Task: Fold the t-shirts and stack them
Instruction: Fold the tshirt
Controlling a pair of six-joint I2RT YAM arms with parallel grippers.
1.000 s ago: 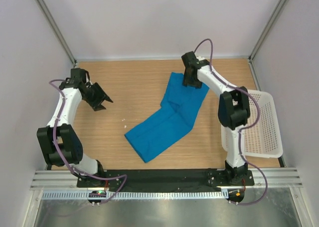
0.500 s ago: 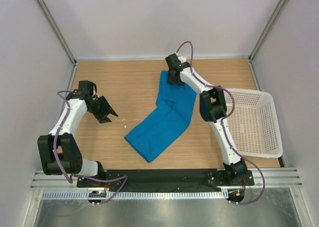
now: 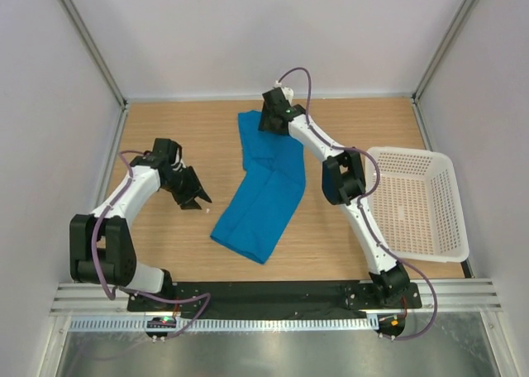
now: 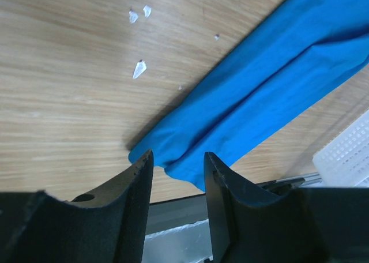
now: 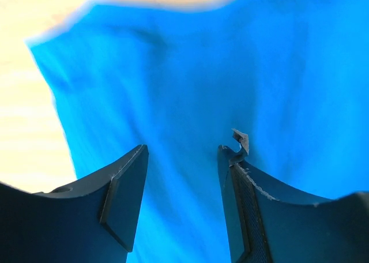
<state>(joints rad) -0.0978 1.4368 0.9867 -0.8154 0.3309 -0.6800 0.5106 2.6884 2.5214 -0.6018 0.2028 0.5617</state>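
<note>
One bright blue t-shirt, folded into a long strip, lies on the wooden table from the far middle down toward the near middle. My right gripper is down on its far end. In the right wrist view the jaws stand apart, with blurred blue cloth filling the gap and all behind it. My left gripper is open and empty, low over bare wood just left of the strip. In the left wrist view the shirt's near corner lies just beyond the fingertips.
A white lattice basket stands at the right side of the table; its corner shows in the left wrist view. A few small white scraps lie on the wood left of the shirt. The table's black front rail runs below.
My right gripper has swept left along the far side, and the shirt's far end moved left with it, straightening the strip. My left gripper has moved right and nearer, toward the shirt.
</note>
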